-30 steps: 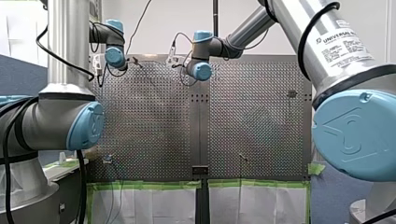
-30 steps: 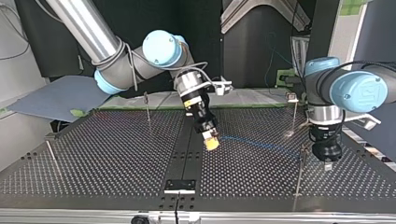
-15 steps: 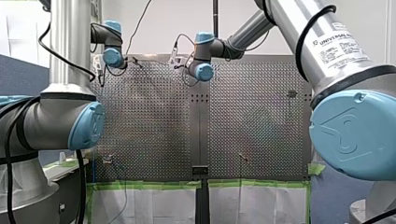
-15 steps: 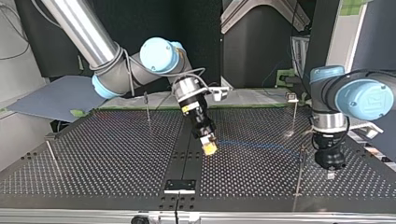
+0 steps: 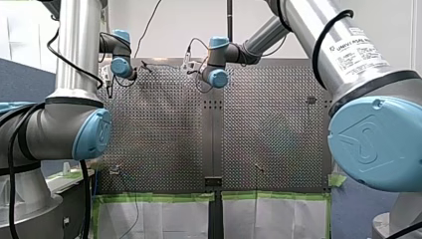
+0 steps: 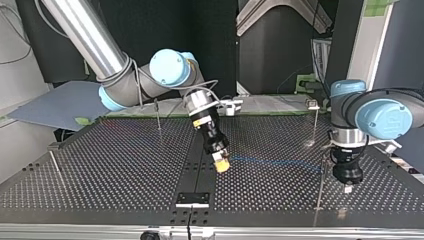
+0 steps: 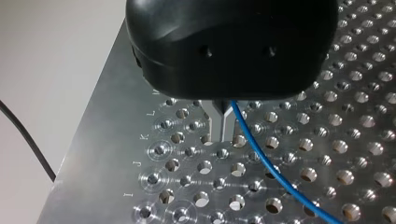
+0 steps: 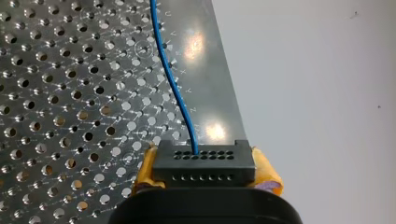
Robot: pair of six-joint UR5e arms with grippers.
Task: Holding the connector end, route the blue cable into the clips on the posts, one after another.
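Observation:
In the right wrist view, a black connector (image 8: 204, 163) is clamped between my right gripper's yellow pads (image 8: 267, 172). The blue cable (image 8: 170, 77) leaves it and runs off over the perforated plate. In the top view my right gripper (image 6: 221, 164) hangs tilted over the table's middle strip. From there the blue cable (image 6: 272, 161) stretches toward a thin post (image 6: 324, 180) at the view's right. My left gripper (image 6: 347, 187) points down just beside that post. In the left wrist view its metal fingers (image 7: 215, 128) are shut, and the blue cable (image 7: 261, 158) passes close alongside them.
More thin posts stand on the perforated table (image 6: 110, 170): one at the back left (image 6: 158, 114), one at the left edge (image 6: 55, 167), one at the back right (image 6: 315, 120). A small black plate (image 6: 192, 198) lies at the near middle edge.
My right gripper has carried the connector nearer to the top view's front edge. My left gripper has dropped lower and shifted beside the right-hand post.

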